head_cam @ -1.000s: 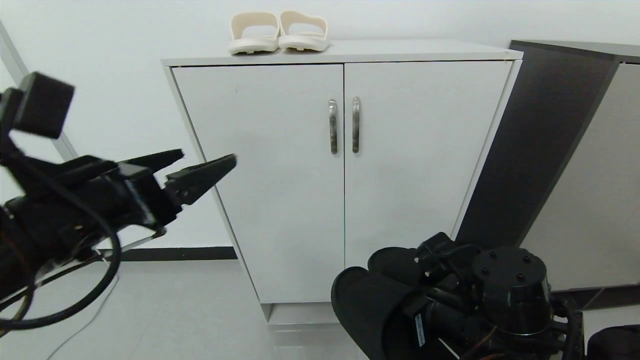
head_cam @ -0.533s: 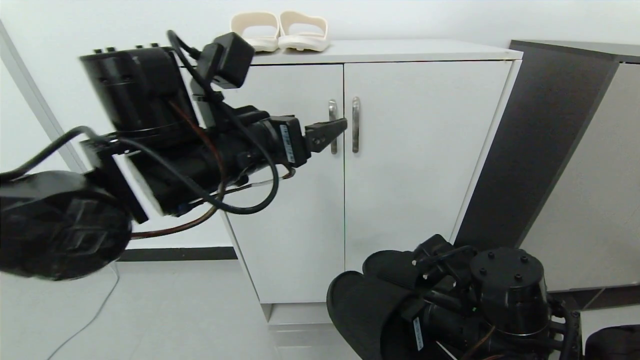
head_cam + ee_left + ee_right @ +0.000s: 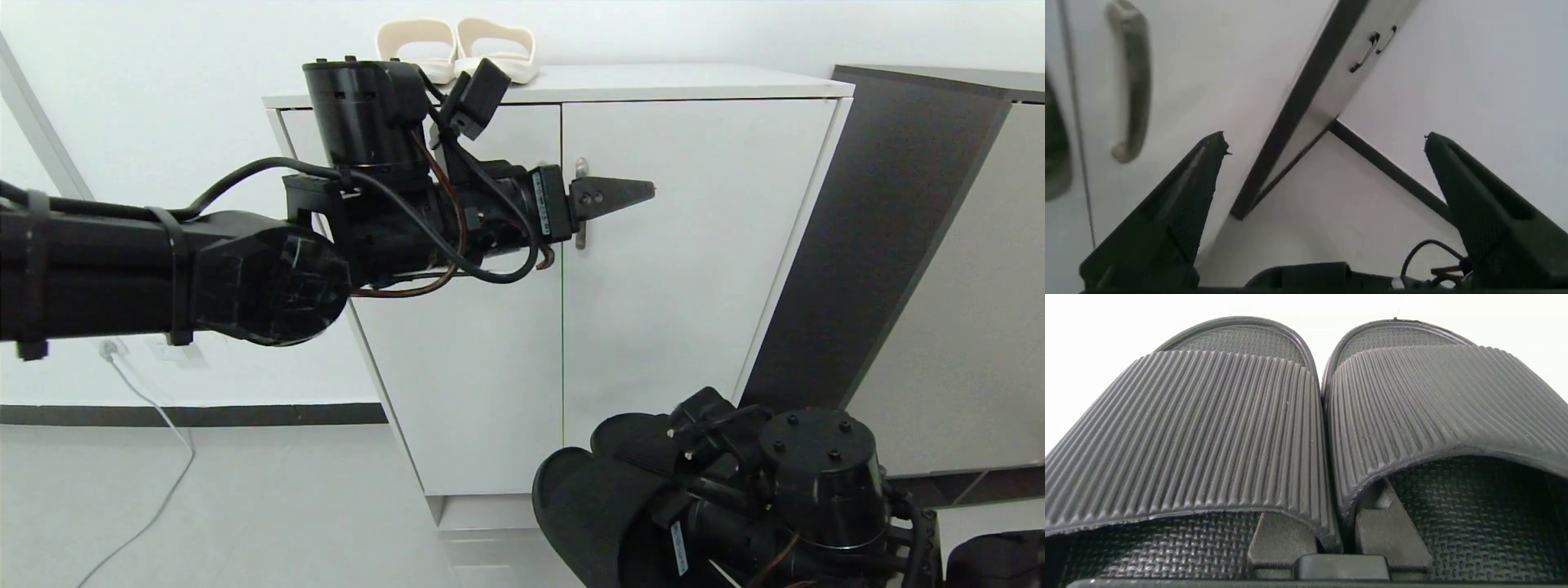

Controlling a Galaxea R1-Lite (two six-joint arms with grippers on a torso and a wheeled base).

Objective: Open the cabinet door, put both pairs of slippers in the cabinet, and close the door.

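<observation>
A white two-door cabinet [image 3: 694, 327] stands on a pale grey floor [image 3: 286, 506] against a white wall with a dark baseboard. A second cabinet with a dark side panel [image 3: 882, 245] stands just beside its right side. A white cable [image 3: 155, 498] trails over the floor at the left. Both doors are closed, and their metal handles sit close together at the middle seam.

The cream slippers [image 3: 457, 49] lie side by side and touching on the cabinet top [image 3: 669, 82]. They sit toward its left end and near the back edge, with their long axes running front to back.

The black slippers [image 3: 604, 490] are held low in front of the foot of the right door [image 3: 694, 245]. The pair is pressed together side by side, ribbed straps up. Their long axes follow the line of the right hand [image 3: 1333, 539], with the rounded far ends pointing away from the wrist. The fingers [image 3: 1282, 543] of this hand are tucked under the straps, one in each slipper, pinching the inner strap walls together.

The left hand [image 3: 624, 196] is at handle height in front of the right door, its tips pointing toward the cabinet's right edge. It is spread wide and holds nothing. The right door's handle [image 3: 1131, 82] lies just beside one finger, outside the gap. The cream slippers are above and behind this hand, and the black pair is well below it.
</observation>
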